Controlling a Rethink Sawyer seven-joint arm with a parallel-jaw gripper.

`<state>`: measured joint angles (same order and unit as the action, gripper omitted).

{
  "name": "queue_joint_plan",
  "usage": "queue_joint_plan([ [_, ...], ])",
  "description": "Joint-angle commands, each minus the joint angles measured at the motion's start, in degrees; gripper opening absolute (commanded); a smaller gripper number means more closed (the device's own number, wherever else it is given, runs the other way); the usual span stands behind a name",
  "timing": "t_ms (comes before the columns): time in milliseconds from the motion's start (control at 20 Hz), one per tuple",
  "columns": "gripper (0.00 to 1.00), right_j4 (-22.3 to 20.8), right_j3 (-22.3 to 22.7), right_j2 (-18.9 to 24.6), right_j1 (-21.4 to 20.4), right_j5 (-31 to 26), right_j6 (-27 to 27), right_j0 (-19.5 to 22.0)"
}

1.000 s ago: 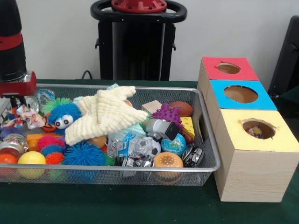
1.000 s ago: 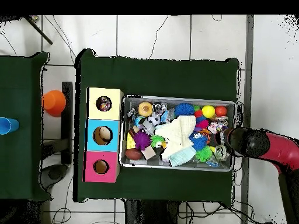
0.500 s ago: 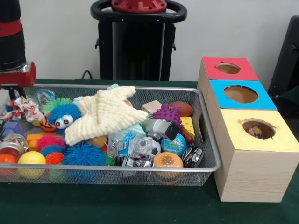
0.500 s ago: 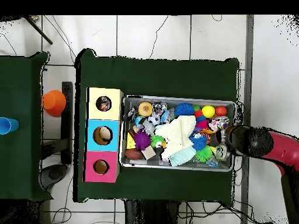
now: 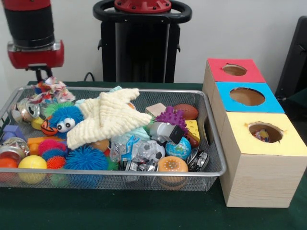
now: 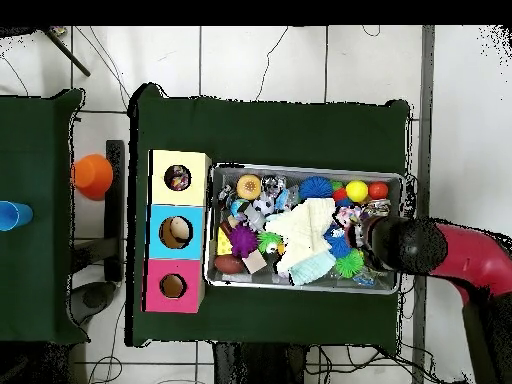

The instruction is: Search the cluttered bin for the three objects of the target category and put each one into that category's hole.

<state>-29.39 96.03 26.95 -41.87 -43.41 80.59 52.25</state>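
My gripper (image 5: 44,79) hangs over the left end of the silver wire-mesh bin (image 5: 120,173). It is shut on a crinkled confetti piece (image 5: 52,89), held just above the bin's far left rim. In the overhead view the arm (image 6: 410,245) covers the gripper at the bin's (image 6: 305,168) right end, and the piece (image 6: 350,215) peeks out beside it. The yellow-topped box's hole (image 5: 265,132) is at the front right, with a bit of confetti pattern inside it. It also shows in the overhead view (image 6: 178,178). No other confetti piece shows in the clutter.
A cream star-shaped cloth (image 5: 108,115) lies over the bin's middle, with a blue furry ball with eyes (image 5: 64,119) and spiky balls (image 5: 86,157) beside it. Blue-topped (image 5: 247,97) and red-topped (image 5: 234,70) boxes stand behind the yellow one. An orange cup (image 6: 92,175) stands on the side table.
My gripper has risen and moved right in the front view, lifting the confetti piece out of the bin's left end.
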Motion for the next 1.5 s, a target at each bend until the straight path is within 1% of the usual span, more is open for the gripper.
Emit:
queue_joint_plan([
  [50,0.00,4.7,9.3,-1.6,-5.0,-0.9,9.9,-4.9],
  [250,0.00,6.4,9.6,-3.1,-5.0,-0.1,11.5,-7.0],
  [850,0.00,10.4,8.7,-6.6,-4.9,0.9,12.7,-12.0],
  [1100,0.00,11.9,7.4,-7.9,-4.9,0.8,13.3,-14.8],
  [1250,0.00,12.7,6.4,-9.2,-4.7,0.4,14.9,-17.6],
  [1500,0.00,14.3,4.4,-11.0,-4.0,-0.7,15.5,-21.0],
])
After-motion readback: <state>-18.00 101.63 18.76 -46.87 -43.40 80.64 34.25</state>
